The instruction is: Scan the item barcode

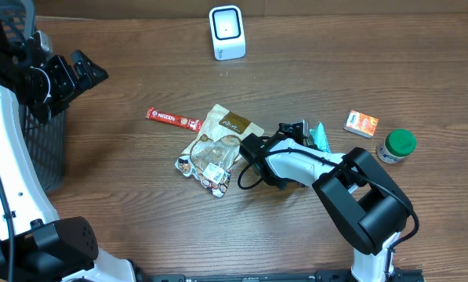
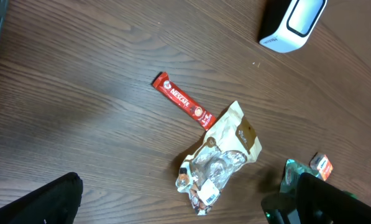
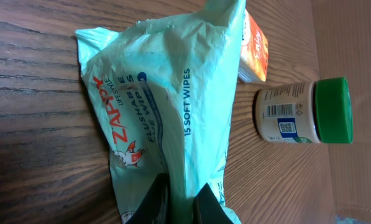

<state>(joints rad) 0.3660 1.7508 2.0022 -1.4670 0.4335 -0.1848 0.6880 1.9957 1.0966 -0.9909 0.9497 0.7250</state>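
Since the right claw (image 3: 180, 198) is clamped together on a thin fold at one end of the green wipes pack (image 3: 154, 106), which lies on the worktop (image 1: 139, 204) right of centre, the soft film will probably sag when raised, so a slow, level lift would suit. No barcode shows on the face in view, so the pack likely needs turning before it is presented. An orange box (image 3: 255, 50) sits just beside its far edge and a green-lidded jar (image 3: 303, 111) is near. Rising straight up first would clear both. On the other side lie a coffee pouch (image 1: 218, 145) and a red Nescafé stick (image 1: 173, 119), near the likely path. The white scanner (image 1: 226, 33) at the far edge has bare wood before it. The left claw (image 1: 85, 72), jaws wide apart and empty, hangs by the black basket (image 1: 49, 149), well apart.
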